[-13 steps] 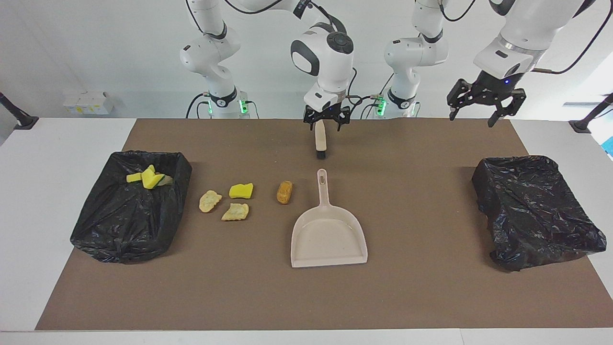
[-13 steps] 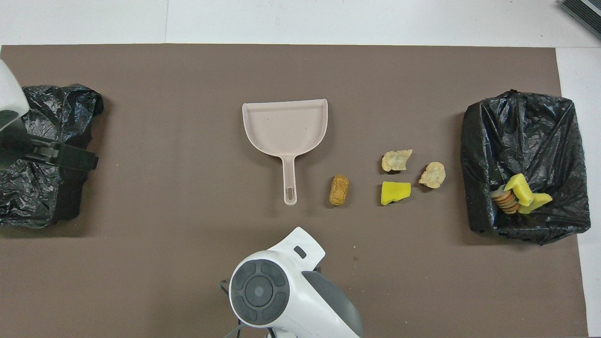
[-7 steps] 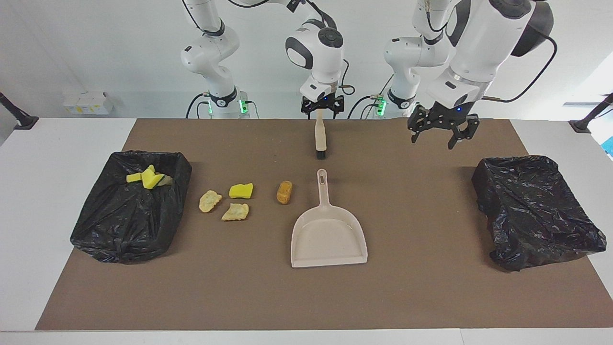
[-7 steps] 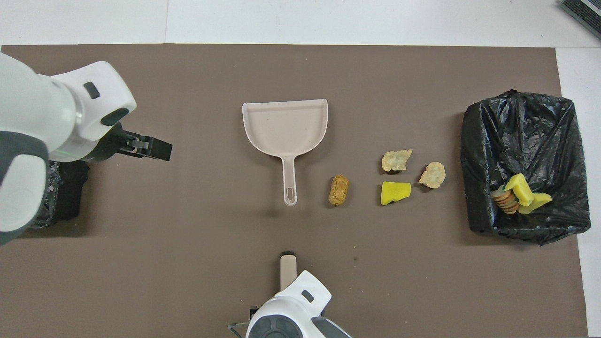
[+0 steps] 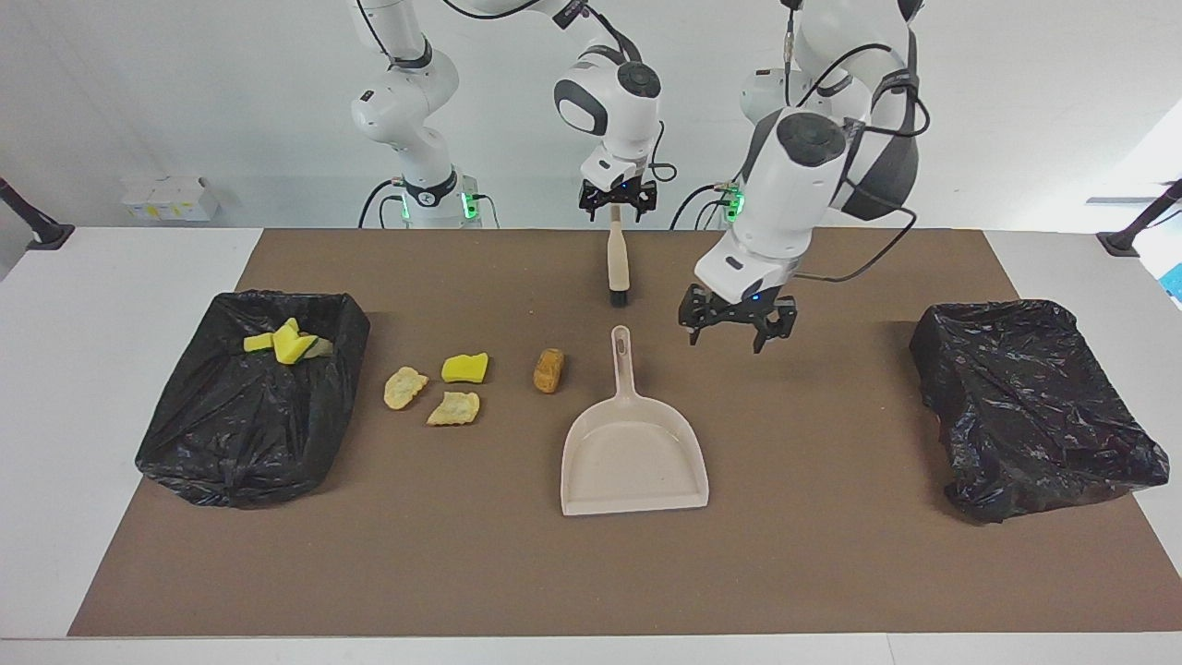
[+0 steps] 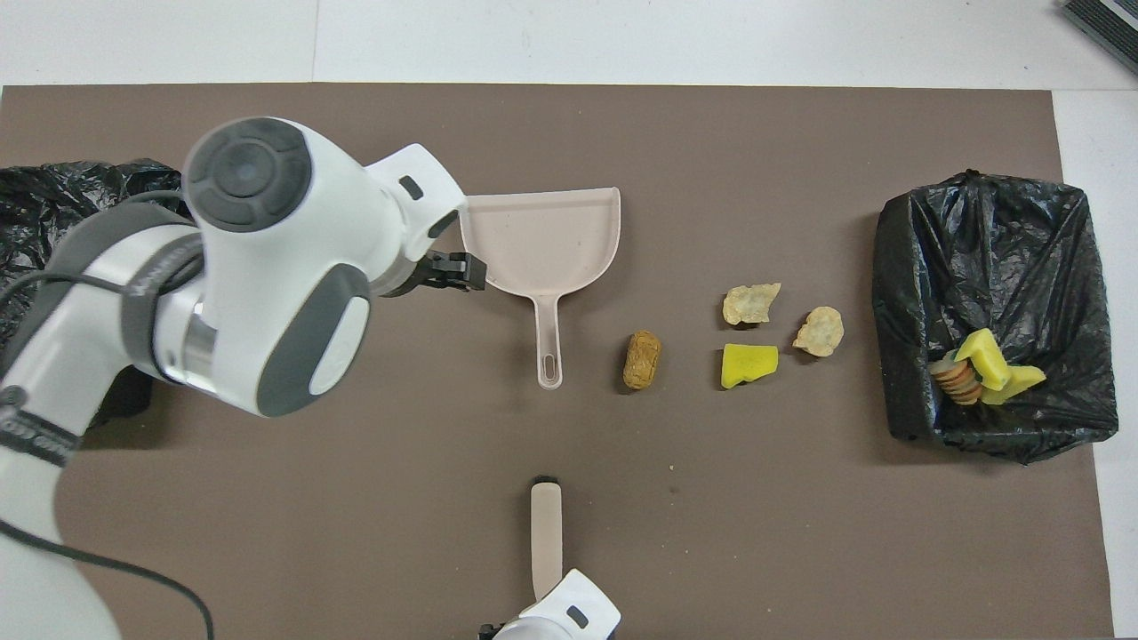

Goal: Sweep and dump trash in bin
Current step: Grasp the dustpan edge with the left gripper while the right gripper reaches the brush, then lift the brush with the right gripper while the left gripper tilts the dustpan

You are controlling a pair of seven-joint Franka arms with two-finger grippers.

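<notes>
My left hand [image 5: 736, 325] is up over the mat [image 5: 831, 554], just beside the dustpan [image 5: 633, 462] handle on the left arm's side. Fingers spread wide, nothing between them, touching nothing (in the overhead view only one dark fingertip [image 6: 462, 270] pokes out from under the arm, at the dustpan's rim).

My right hand [image 5: 617, 198] sits at the robots' edge of the mat, right over the handle end of the brush [image 5: 617, 266]. Jaws look spread and I can't see them pinching the handle; whether they touch it I cannot tell. Brush lies flat on the mat, bristle end toward the dustpan handle, a gap between them.

Trash: four scraps loose on the mat, between the dustpan and the bin [image 5: 249, 406] at the right arm's end of the desk [image 5: 55, 369]. Orange-brown lump [image 5: 548, 369] just beside the dustpan handle, then the yellow sponge chunk [image 5: 464, 368], then two pale tan pieces [image 5: 405, 387] [image 5: 454, 408]. In the bin, near its robot-side corner, yellow sponge chunks [image 6: 991, 366] with a brownish ridged scrap [image 6: 957, 380] against them.

Second black-lined bin [image 5: 1034, 406] sits at the left arm's end.
</notes>
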